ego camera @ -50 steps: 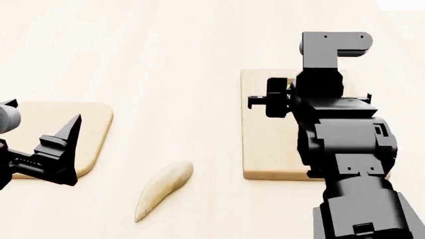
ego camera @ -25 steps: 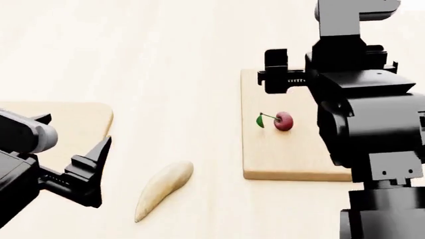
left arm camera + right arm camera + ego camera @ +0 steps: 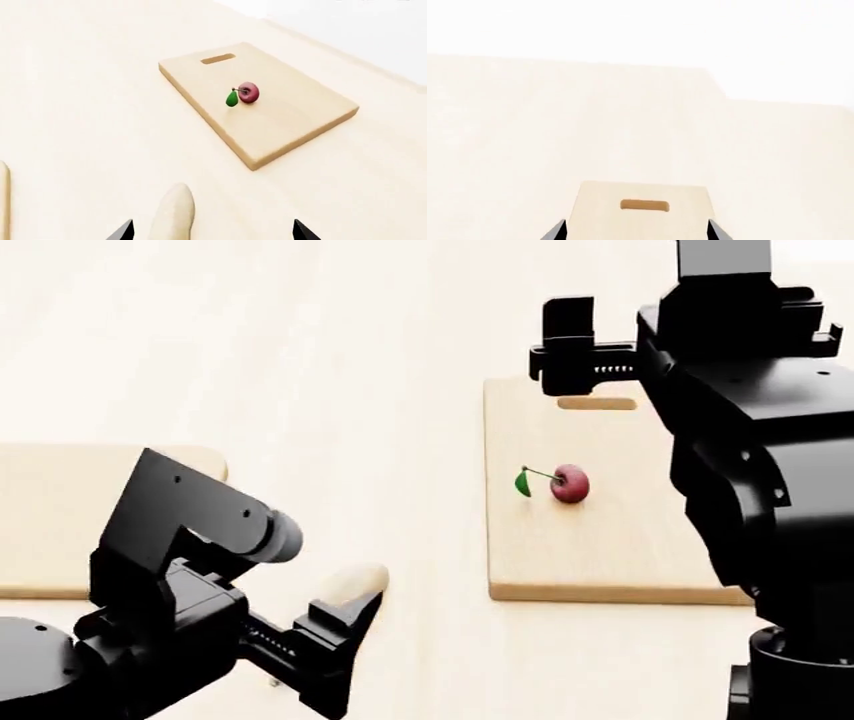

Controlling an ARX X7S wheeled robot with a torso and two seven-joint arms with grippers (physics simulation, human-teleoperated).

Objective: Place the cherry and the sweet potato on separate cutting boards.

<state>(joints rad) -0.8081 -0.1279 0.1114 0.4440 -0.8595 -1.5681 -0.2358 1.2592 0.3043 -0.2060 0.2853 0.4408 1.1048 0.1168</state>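
Pale wood worktop (image 3: pixel 80 100) is filling the left wrist view, where one squarish cutting board (image 3: pixel 300 125) is carrying one cherry (image 3: pixel 248 92), its leaf lying against the wood, while the blunt end of the single sweet potato (image 3: pixel 172 212) is lying on the bare worktop between the spread fingertips of the left gripper (image 3: pixel 210 231), which is gripping nothing. From the head camera, two boards are showing: the squarish one with the cherry (image 3: pixel 569 483) near its middle, and a rounded board (image 3: pixel 67 530) standing bare at the left; the left gripper (image 3: pixel 320 665) is hanging over the sweet potato (image 3: pixel 350 582), hiding most of it. The right gripper (image 3: pixel 567 345) is hovering above the slot handle with nothing between its fingers. Its wrist camera is showing the board's handle end (image 3: pixel 644 200) between parted fingertips. I judge the root to be stiff, fairly light and smooth-skinned, best pinched across its thick middle; the cherry looks tiny, prone to rolling, and already placed.
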